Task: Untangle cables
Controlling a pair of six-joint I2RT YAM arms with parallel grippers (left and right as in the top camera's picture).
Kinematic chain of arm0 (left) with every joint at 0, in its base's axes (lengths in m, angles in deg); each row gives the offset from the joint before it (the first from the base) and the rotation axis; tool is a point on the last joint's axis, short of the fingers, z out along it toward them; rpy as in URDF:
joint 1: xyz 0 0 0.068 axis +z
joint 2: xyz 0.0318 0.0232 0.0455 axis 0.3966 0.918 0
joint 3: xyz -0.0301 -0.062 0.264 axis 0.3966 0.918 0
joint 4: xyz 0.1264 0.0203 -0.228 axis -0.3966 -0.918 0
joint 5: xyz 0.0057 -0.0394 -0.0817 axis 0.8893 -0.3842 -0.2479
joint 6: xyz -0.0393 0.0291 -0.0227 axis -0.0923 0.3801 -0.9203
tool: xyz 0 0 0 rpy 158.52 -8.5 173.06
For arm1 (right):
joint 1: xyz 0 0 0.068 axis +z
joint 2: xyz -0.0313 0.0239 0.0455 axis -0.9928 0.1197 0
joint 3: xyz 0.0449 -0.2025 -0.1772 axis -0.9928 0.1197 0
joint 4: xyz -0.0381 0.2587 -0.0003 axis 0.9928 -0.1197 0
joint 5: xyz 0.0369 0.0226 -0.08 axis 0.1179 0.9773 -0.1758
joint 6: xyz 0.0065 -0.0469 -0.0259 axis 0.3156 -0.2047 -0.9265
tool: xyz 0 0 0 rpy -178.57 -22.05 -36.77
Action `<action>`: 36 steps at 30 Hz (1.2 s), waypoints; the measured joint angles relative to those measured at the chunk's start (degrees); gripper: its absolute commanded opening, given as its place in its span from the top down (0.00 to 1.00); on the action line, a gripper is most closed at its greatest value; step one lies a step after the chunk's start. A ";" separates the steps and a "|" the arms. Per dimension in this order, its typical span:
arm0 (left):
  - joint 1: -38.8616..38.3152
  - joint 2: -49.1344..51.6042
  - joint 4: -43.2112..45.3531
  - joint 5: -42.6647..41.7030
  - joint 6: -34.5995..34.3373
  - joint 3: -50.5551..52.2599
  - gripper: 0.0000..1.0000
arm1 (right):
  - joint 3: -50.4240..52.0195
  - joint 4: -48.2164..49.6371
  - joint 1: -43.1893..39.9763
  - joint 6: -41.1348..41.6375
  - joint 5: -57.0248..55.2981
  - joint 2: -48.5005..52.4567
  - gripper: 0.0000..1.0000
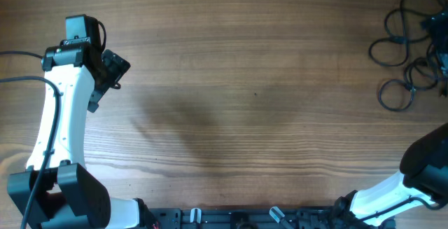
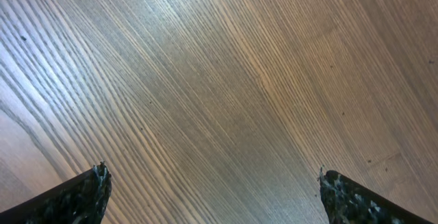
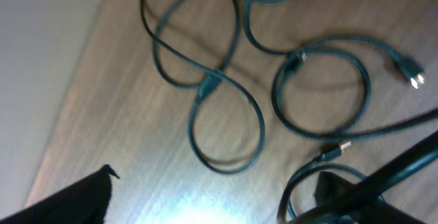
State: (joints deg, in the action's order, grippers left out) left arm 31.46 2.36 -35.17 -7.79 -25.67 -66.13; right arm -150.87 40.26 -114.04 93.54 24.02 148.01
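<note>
The cables (image 1: pixel 406 47) lie in a loose tangle of dark loops at the far right corner of the desk (image 1: pixel 245 82), some strands running out to its right edge. In the right wrist view the cables (image 3: pixel 207 85) spread flat on the wood as several overlapping rings, with a metal-tipped plug (image 3: pixel 417 80) at the right and another plug end (image 3: pixel 339 148) lower down. The right gripper (image 3: pixel 215 176) hangs just above them, jaws wide apart, with nothing held between its fingers (image 3: pixel 68 200); one loop lies on the wood below the gap. Well apart, by the desk's left edge, the left gripper (image 1: pixel 108 85) (image 2: pixel 212 170) is spread wide too, over bare wood grain and holding nothing.
</note>
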 measured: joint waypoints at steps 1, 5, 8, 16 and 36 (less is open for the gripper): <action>0.00 0.00 0.07 -0.04 0.04 0.00 0.00 | 0.00 -1.51 0.00 0.00 0.17 -0.28 0.00; 0.00 0.00 0.85 -1.73 2.71 0.00 0.00 | 0.00 -8.28 0.00 -0.39 0.83 -4.76 0.00; 0.00 0.00 0.92 -3.02 4.72 0.00 0.00 | 0.00 -10.21 0.00 -2.62 1.44 -11.69 0.00; 0.00 -6.47 6.19 -13.31 15.54 0.00 0.00 | 0.00 -10.29 0.02 -15.96 13.73 -26.88 0.00; -0.04 -25.22 7.30 -29.46 24.59 -0.15 0.00 | 0.00 -24.55 35.23 -36.02 23.08 -38.07 0.00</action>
State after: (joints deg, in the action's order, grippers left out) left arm 31.42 -22.87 -27.87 -37.25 -1.08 -66.28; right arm -150.87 15.71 -78.81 57.52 47.10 109.94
